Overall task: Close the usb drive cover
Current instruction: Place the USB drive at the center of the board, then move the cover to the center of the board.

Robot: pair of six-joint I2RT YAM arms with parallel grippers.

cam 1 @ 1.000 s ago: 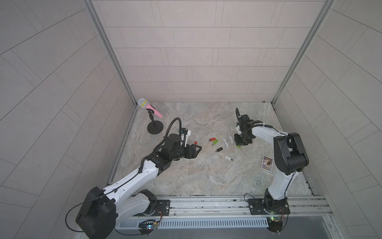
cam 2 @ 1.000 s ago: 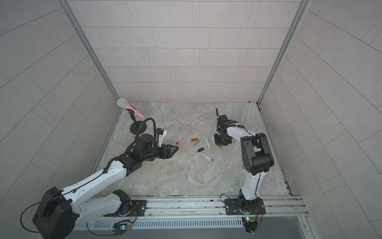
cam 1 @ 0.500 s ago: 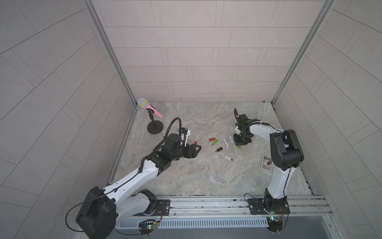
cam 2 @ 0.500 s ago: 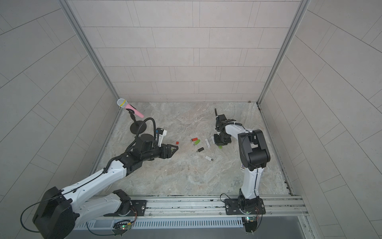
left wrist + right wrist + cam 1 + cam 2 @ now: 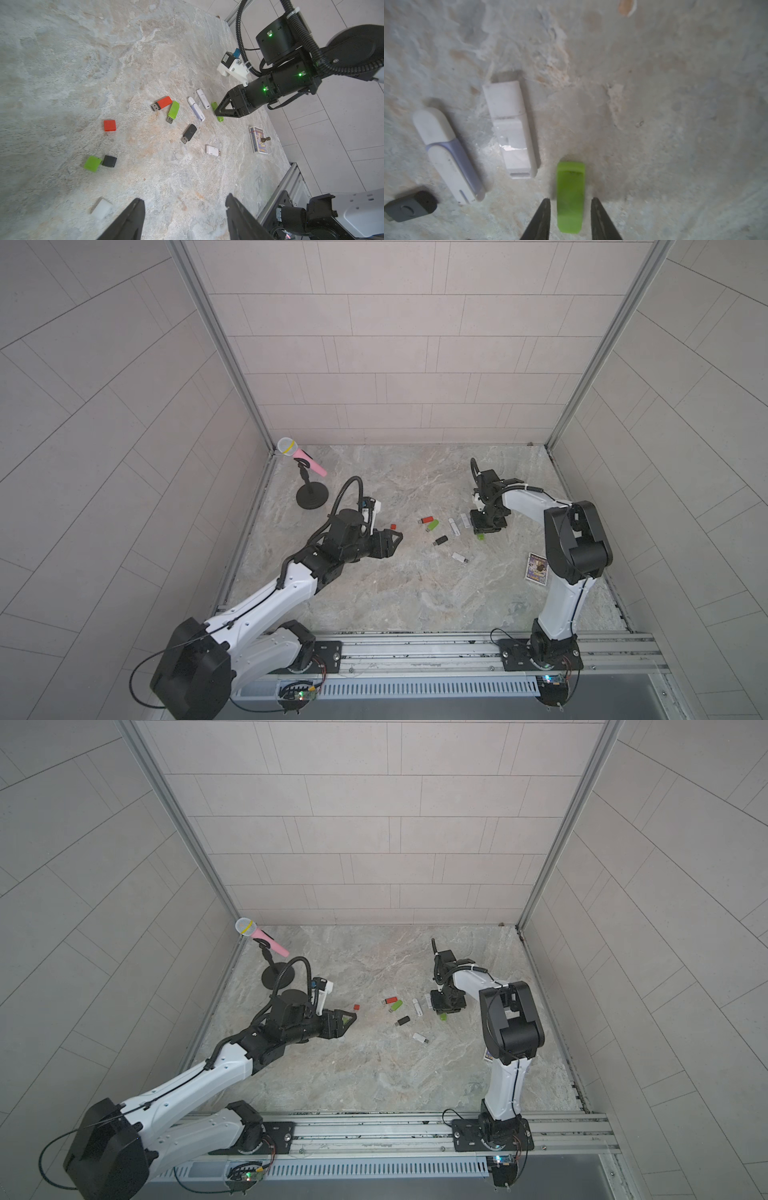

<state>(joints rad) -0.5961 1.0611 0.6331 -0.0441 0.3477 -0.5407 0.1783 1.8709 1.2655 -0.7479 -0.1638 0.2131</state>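
A capped green usb drive (image 5: 570,187) lies on the stone floor between the fingers of my right gripper (image 5: 570,199), which is open with a gap on each side. In a top view the drive (image 5: 481,536) peeks out below that gripper (image 5: 486,526). Beside it lie two capped white drives (image 5: 511,128). Uncapped red (image 5: 162,103), green (image 5: 173,111), black (image 5: 189,133) and white (image 5: 213,150) drives lie mid-floor. Loose red (image 5: 109,125), green (image 5: 92,163), black (image 5: 109,161) and white (image 5: 102,208) caps lie near my left gripper (image 5: 183,197), which is open and empty.
A pink microphone on a black stand (image 5: 309,489) is at the back left. A small printed card box (image 5: 537,568) lies right of the drives, near the right arm's base link. The metal rail (image 5: 415,651) runs along the front edge.
My right gripper's jaws are open around the green drive, which still rests on the floor. The left arm has not moved.
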